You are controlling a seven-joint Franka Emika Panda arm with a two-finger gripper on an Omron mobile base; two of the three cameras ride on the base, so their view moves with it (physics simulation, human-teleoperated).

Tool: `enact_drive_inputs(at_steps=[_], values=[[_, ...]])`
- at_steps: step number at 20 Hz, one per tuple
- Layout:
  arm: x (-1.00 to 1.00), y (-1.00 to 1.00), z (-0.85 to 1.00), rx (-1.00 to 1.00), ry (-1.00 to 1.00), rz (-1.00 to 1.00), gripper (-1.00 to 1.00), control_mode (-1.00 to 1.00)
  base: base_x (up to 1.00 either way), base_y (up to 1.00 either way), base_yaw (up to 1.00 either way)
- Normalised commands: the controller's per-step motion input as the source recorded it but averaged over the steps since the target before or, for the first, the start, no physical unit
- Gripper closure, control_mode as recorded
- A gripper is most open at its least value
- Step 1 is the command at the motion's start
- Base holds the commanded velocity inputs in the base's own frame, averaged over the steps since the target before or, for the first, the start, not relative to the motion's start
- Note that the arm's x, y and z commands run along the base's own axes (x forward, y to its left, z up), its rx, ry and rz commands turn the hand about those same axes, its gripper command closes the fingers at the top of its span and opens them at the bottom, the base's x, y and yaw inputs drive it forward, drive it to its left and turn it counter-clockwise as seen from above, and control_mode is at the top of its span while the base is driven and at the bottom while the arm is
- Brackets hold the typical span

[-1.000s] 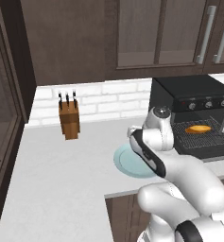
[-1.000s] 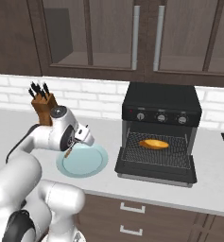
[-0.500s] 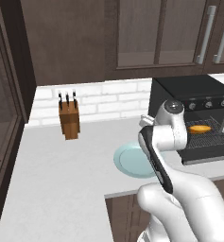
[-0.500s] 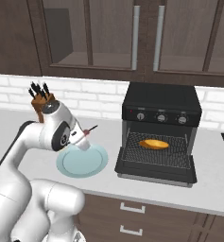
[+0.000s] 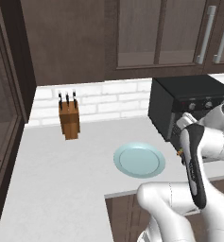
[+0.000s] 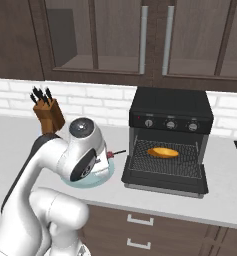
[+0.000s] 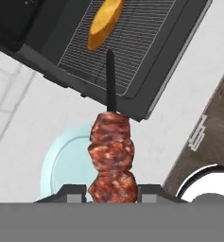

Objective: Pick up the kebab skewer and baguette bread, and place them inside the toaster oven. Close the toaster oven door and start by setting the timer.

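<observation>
— End effector (image 7: pixel 111 191): what is it gripping?
— Its fingers are closed on the kebab skewer (image 7: pixel 110 156), lower chunks cut off, above the pale blue plate (image 5: pixel 139 159).
— Further right?
— The baguette bread (image 6: pixel 163 152) lies on the toaster oven (image 6: pixel 170 116) rack, toaster oven door (image 6: pixel 165 181) down on the white table (image 5: pixel 61 170).

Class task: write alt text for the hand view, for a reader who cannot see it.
The gripper holds the kebab skewer, its dark tip pointing toward the open toaster oven. The baguette bread already lies on the oven's wire rack, and a pale blue plate sits on the white counter below the skewer.
</observation>
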Motion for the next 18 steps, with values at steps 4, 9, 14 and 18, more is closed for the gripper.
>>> enact_drive_inputs(at_steps=[4,9,14,18], values=[[-0.22,-0.8,0.29,0.23,-0.03,-0.26,1.0,-1.0,0.0,0.0,0.0],[0.32,-0.74,0.09,0.19,-0.12,-0.05,1.0,-1.0,0.0,0.0,0.0],[0.37,-0.62,0.0,0.09,-0.11,0.0,1.0,-1.0,0.0,0.0,0.0],[0.22,-0.56,-0.09,0.0,-0.08,0.0,1.0,-1.0,0.0,0.0,0.0]])
